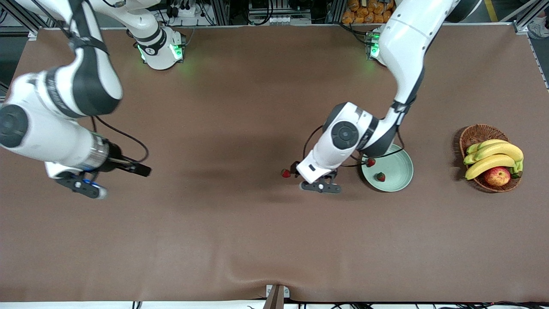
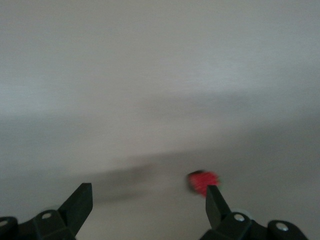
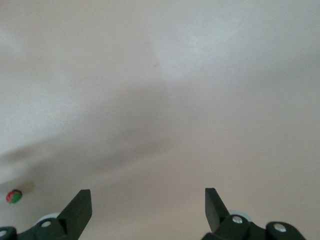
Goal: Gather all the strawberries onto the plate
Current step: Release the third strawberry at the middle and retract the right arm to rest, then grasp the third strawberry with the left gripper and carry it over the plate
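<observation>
The pale green plate (image 1: 399, 165) lies toward the left arm's end of the table. One strawberry (image 1: 380, 176) sits in it, and a second strawberry (image 1: 371, 162) rests at its rim beside the left arm. A third strawberry (image 1: 285, 173) lies on the brown table, beside the plate toward the right arm's end. My left gripper (image 1: 296, 169) hangs low next to this berry, open. In the left wrist view the strawberry (image 2: 202, 181) shows just off one fingertip (image 2: 214, 197) of the left gripper (image 2: 149, 200). My right gripper (image 1: 143, 170) moves open and empty over bare table; the right wrist view shows the right gripper (image 3: 148, 200) too.
A brown wicker basket (image 1: 474, 135) with bananas (image 1: 493, 156) and a red-yellow apple (image 1: 497, 176) stands beside the plate at the left arm's end of the table. A tiny red and green berry (image 3: 13, 196) shows far off in the right wrist view.
</observation>
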Robot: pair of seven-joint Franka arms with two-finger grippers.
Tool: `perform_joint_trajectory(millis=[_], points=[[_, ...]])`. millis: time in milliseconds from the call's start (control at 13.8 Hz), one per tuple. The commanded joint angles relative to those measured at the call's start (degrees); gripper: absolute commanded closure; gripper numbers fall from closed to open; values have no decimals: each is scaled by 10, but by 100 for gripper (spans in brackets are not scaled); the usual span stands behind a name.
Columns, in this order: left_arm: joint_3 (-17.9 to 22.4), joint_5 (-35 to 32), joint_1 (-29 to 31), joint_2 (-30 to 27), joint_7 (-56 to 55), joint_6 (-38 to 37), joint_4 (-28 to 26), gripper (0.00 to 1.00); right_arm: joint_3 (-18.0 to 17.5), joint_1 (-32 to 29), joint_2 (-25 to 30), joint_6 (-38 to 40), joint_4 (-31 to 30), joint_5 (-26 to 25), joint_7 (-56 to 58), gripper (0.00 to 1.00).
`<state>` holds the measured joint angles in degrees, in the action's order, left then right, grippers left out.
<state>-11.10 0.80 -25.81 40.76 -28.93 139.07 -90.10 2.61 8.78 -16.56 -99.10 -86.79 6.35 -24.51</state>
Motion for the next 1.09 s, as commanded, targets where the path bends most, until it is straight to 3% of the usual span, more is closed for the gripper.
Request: perform_joint_trajectory(millis=[0,290,579,941,1014], points=[[4,9,-24,34,-37,23,35,0,-14,-62,97,3,-74,-8,102,0],[9,8,-61,67,-96,68,48,0,-17,-117,157,64,-80,-13,232,0],[13,-12,-78,76,-101,73,49,0,-16,-124,157,133,-32,-29,279,0],[13,-72,-72,80,-102,72,42,15,-14,-90,152,177,7,-39,221,0],[16,-75,-73,82,-103,72,43,21,-14,-86,152,178,7,-39,221,0]])
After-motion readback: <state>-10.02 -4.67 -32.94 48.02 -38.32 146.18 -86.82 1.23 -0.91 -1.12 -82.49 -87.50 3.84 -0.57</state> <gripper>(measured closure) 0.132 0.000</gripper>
